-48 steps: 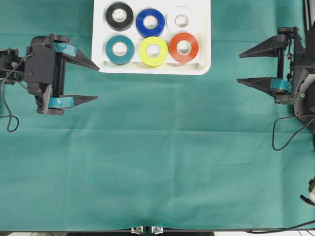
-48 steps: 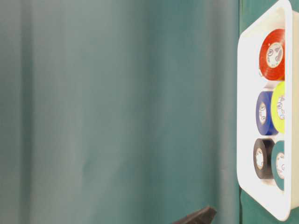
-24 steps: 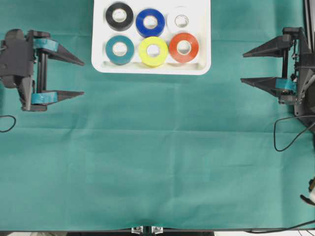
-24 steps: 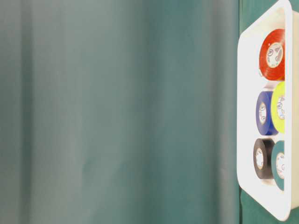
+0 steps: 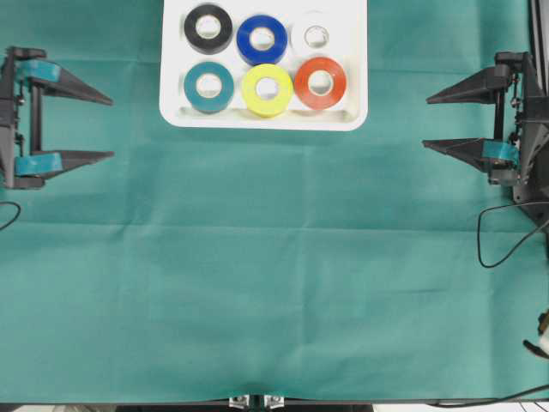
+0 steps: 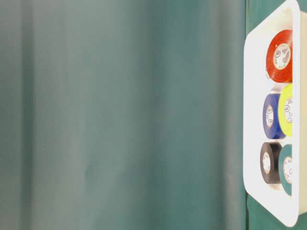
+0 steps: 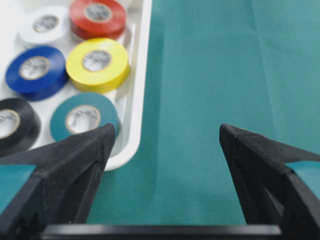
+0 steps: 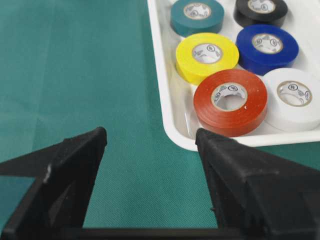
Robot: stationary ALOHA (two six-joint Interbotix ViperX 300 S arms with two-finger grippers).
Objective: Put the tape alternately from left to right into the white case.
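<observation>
Tape (image 5: 267,89) in white case (image 5: 347,118), clear of both grippers (jaws wide)

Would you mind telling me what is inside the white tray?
The white tray holds six tape rolls lying flat in two rows; the tray floor beneath them is covered.

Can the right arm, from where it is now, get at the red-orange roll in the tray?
Probably yes. The red-orange roll lies nearest the right gripper, whose jaws stand open, with only bare cloth and the tray rim between.
</observation>
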